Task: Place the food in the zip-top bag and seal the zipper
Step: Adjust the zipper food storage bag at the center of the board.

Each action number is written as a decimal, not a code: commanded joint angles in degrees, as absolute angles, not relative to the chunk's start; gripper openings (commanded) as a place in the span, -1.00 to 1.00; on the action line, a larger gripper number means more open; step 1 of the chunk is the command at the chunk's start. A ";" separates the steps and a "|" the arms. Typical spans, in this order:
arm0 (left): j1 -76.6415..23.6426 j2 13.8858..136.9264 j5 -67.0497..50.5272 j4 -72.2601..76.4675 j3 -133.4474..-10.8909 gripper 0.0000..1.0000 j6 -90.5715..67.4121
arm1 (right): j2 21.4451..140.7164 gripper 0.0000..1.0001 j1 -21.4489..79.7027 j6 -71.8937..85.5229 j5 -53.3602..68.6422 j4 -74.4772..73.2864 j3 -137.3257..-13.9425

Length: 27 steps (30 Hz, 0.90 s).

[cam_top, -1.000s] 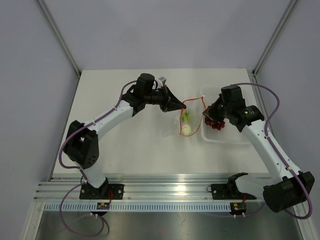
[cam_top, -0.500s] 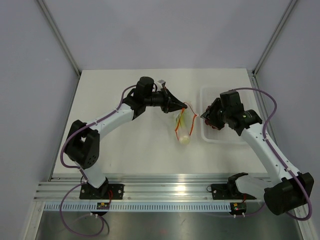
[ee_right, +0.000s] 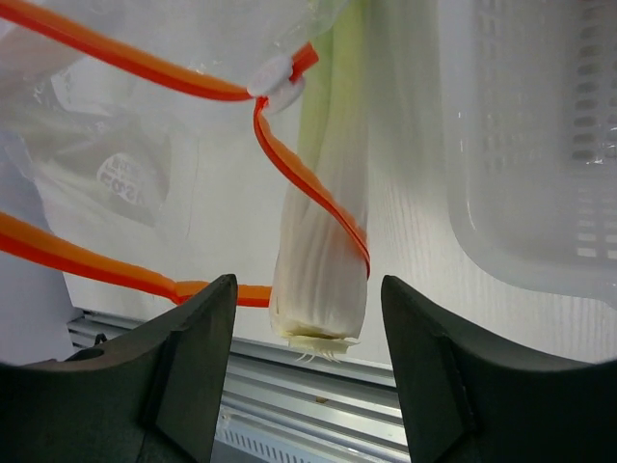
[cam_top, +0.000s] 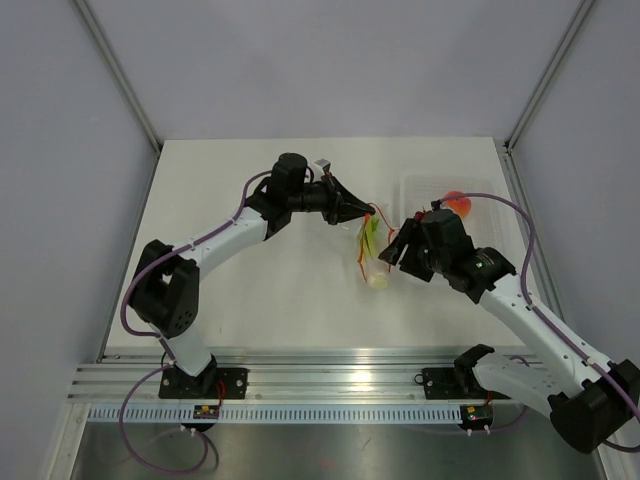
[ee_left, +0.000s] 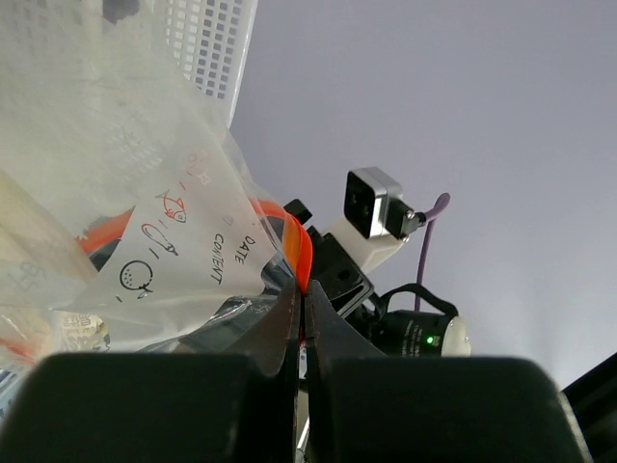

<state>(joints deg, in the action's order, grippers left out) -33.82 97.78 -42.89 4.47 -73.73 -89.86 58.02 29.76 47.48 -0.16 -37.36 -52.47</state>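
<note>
Zipper sits pinched in the left gripper, arm stretched forward over the table; right gripper, elbow bent, stands spread before stalks in the bag.

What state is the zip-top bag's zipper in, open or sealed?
Open. In the right wrist view the zipper shows orange strips wide apart, not pressed together.
</note>
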 commanded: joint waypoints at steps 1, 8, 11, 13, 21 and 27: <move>-33.66 94.31 -43.42 8.35 -75.14 -1.00 -90.97 | 56.69 0.37 31.46 48.34 -5.09 -33.58 -50.80; -33.75 92.03 -43.68 7.82 -75.67 -1.00 -91.23 | 59.58 0.31 31.73 49.48 -9.05 -30.59 -49.05; -33.75 90.97 -43.51 7.73 -75.59 -1.00 -91.49 | 61.69 0.27 31.73 50.01 -9.06 -25.69 -48.08; -33.75 90.70 -43.59 7.73 -75.59 -1.00 -91.58 | 63.01 0.25 32.08 50.27 -8.44 -23.39 -47.64; -33.75 90.35 -43.51 7.82 -75.06 -1.00 -91.49 | 67.15 0.15 36.65 52.73 -10.54 -16.44 -46.93; -33.75 89.74 -44.47 8.70 -74.62 -1.00 -91.76 | 66.62 -0.76 37.44 54.05 -14.49 -16.44 -45.88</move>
